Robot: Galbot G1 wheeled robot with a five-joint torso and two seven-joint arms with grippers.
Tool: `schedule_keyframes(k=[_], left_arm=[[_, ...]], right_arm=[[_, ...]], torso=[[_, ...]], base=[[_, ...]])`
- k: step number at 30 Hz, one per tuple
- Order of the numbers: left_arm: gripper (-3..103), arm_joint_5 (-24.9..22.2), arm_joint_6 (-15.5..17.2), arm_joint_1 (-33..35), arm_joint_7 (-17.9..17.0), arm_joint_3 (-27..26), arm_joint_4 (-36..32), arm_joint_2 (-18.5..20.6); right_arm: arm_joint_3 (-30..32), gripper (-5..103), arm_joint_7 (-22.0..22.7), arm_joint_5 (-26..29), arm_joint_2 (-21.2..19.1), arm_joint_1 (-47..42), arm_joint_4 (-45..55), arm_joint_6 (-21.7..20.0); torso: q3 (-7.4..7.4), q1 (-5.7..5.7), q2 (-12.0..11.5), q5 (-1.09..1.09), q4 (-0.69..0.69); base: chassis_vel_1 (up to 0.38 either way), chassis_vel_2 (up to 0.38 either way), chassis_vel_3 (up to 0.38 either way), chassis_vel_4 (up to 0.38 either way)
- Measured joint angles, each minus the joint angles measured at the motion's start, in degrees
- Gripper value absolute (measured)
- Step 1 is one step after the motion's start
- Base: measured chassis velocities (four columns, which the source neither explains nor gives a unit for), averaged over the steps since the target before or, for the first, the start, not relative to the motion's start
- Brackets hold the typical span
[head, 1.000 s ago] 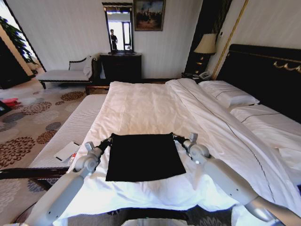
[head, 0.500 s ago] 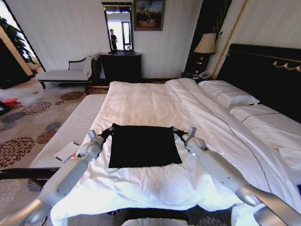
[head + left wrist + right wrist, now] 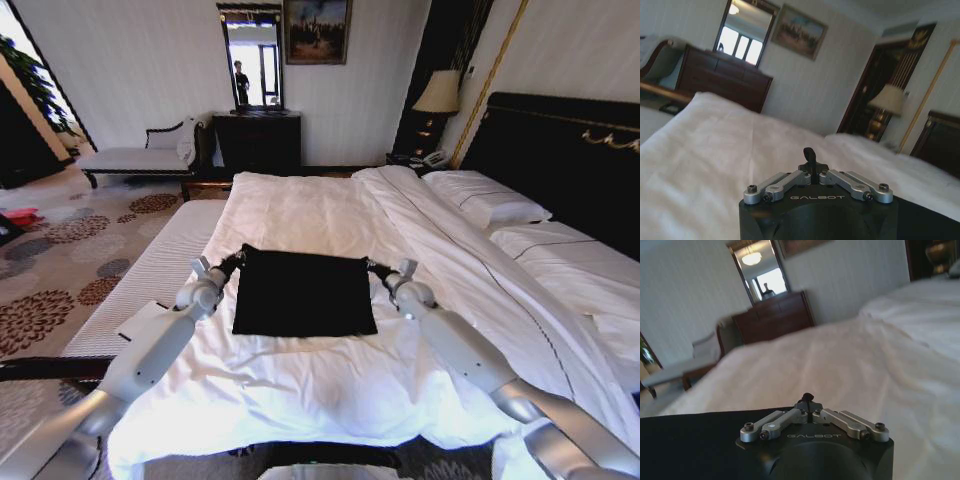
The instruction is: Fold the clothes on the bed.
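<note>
The clothes, a black T-shirt (image 3: 303,293), are held up as a flat rectangle above the white duvet of the bed (image 3: 300,210). My left gripper (image 3: 238,260) is shut on the shirt's far left corner. At the far right corner my right gripper (image 3: 372,268) is shut as well. In the left wrist view the left gripper (image 3: 810,156) has its jaws pinched together over the duvet, and the black fabric (image 3: 925,222) shows beside it. In the right wrist view the right gripper (image 3: 807,398) is pinched shut at the edge of the black fabric (image 3: 690,440).
A padded bench (image 3: 150,270) with a small white object (image 3: 140,318) on it runs along the bed's left side. Pillows (image 3: 490,205) and the dark headboard (image 3: 570,160) are on the right. A dresser with a mirror (image 3: 258,140) and a chaise (image 3: 140,158) stand at the far wall.
Both arms have stretched farther out over the bed, pulling the shirt by its far corners away from me. Its near edge has moved away from me too.
</note>
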Motion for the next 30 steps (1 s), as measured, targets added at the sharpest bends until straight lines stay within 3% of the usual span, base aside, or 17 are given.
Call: schedule_keyframes(k=[10, 20, 30], left_arm=[[2, -6.23, 0.75, -3.69, -4.26, -2.84, -9.40, 4.46], [2, -5.71, -0.37, -1.38, -7.16, -4.33, -15.08, 7.93], [2, -7.09, -1.09, 4.89, -10.00, -8.95, -26.16, 12.70]], right_arm=[[3.71, 0, 1.55, 5.29, -4.51, 1.62, 9.81, -0.41], [6.08, 0, 1.87, 7.58, -8.61, 0.78, 15.59, -0.45], [11.60, 0, 5.52, 12.23, -15.27, -5.54, 27.95, -1.08]], torso=[[0.00, 0.01, 0.00, 0.02, 0.00], [0.00, 0.01, 0.00, 0.01, -0.01], [-0.01, 0.01, 0.00, 0.02, -0.02]], base=[[0.000, 0.000, 0.000, 0.000], [0.000, 0.000, 0.000, 0.000], [0.000, 0.000, 0.000, 0.000]])
